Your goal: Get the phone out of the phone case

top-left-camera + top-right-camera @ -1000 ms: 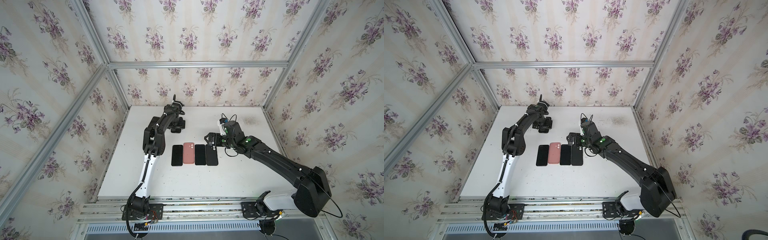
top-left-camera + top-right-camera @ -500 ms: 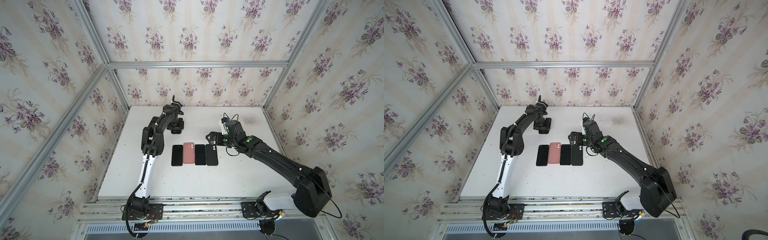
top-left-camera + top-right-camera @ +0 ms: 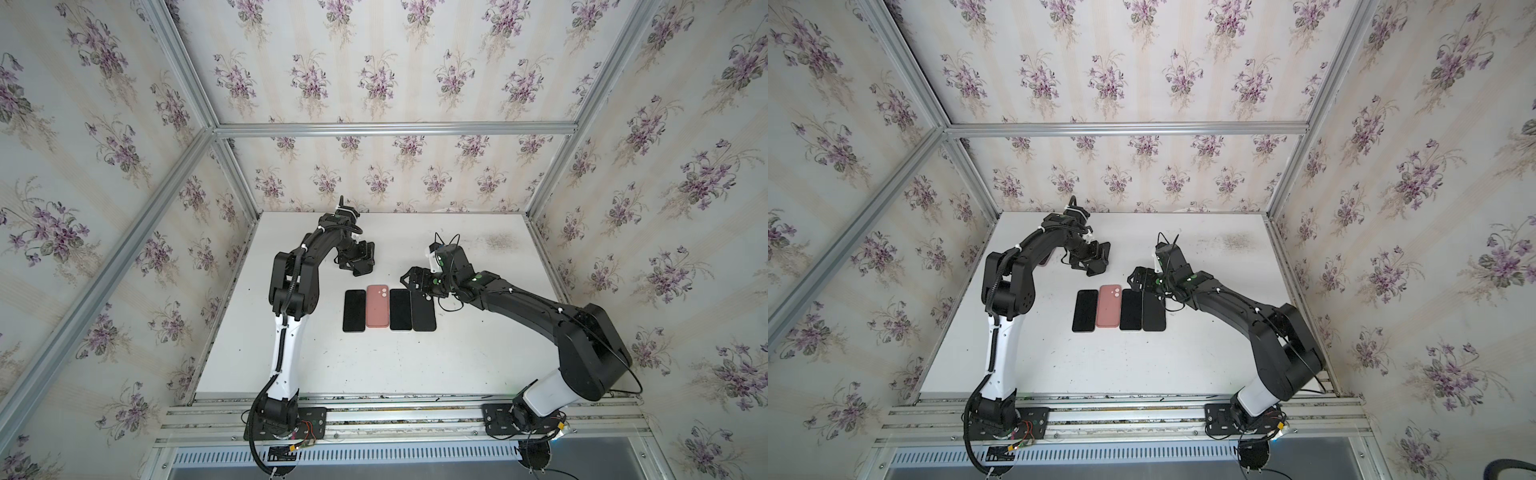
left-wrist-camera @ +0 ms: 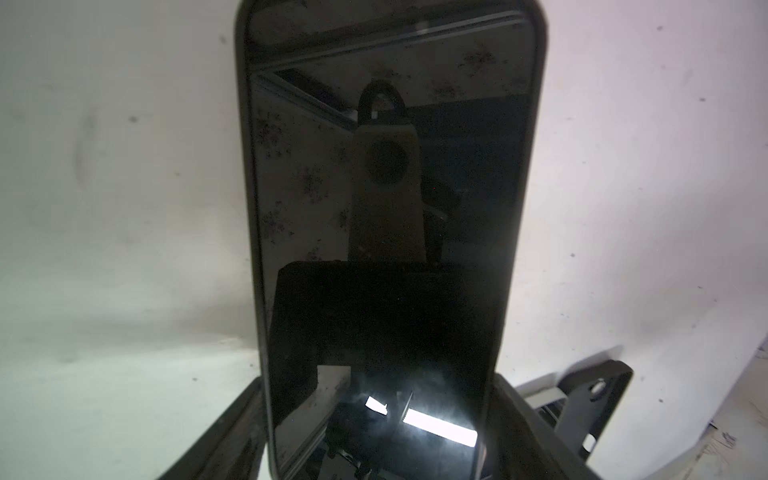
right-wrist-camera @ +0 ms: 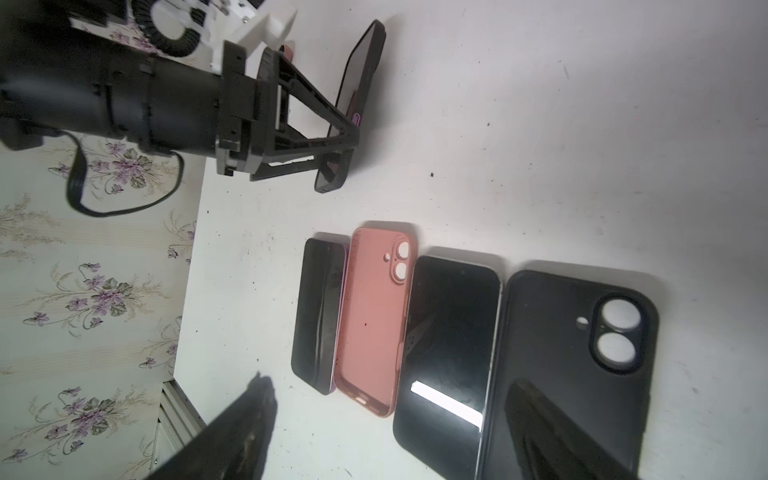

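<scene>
A phone [image 4: 386,208] in a black phone case [image 4: 245,166] is held tilted above the back left of the table. My left gripper [image 4: 380,424] is shut on it, one finger against each side of the case. The right wrist view shows that grip side-on, with the left gripper [image 5: 345,137] round the cased phone [image 5: 365,70]. In both top views the left gripper [image 3: 357,259] [image 3: 1096,259] is behind the row of phones. My right gripper [image 5: 395,449] [image 3: 415,282] hangs open over the row's far right end, holding nothing.
Side by side on the white table [image 3: 478,353] lie a black phone [image 5: 318,316], an empty pink case [image 5: 376,320], a second black phone [image 5: 449,345] and an empty black case [image 5: 577,353]. Papered walls close in the back and both sides.
The left gripper, holding the cased phone, has shifted a little toward the row. The right gripper has drifted slightly toward the front, over the black case.
</scene>
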You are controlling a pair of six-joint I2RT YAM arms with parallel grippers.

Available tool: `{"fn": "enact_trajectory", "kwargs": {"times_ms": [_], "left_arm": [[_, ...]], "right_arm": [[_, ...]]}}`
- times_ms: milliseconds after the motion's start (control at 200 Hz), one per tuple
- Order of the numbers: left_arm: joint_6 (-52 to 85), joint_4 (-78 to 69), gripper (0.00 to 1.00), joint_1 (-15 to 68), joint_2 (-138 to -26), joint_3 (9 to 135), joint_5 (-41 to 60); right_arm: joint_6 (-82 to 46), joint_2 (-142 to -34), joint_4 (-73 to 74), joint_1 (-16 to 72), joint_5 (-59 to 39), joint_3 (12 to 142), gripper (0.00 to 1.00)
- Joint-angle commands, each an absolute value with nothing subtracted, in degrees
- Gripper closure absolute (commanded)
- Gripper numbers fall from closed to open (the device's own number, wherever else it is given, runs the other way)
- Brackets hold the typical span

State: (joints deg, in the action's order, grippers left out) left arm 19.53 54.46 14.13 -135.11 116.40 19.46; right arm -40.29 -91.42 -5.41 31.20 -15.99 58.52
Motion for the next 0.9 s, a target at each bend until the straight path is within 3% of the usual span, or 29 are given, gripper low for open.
{"fn": "enact_trajectory", "kwargs": {"times_ms": [0, 365, 894], "left_arm": [[21.3, 51.2, 0.38, 14.1, -133.3, 114.8, 25.2], [22.5, 47.8, 0.41, 14.5, -128.2, 108.1, 29.0], [23.6, 44.3, 0.43, 15.5, -123.9, 102.2, 31.2]], "right_arm": [[-45.2, -94.2, 1.6, 31.2, -18.5, 59.8, 0.15], [-52.9, -103.2, 10.4, 34.8, -18.3, 64.1, 0.26], [-59.7, -112.2, 14.8, 37.2, -14.9, 69.9, 0.5]]}}
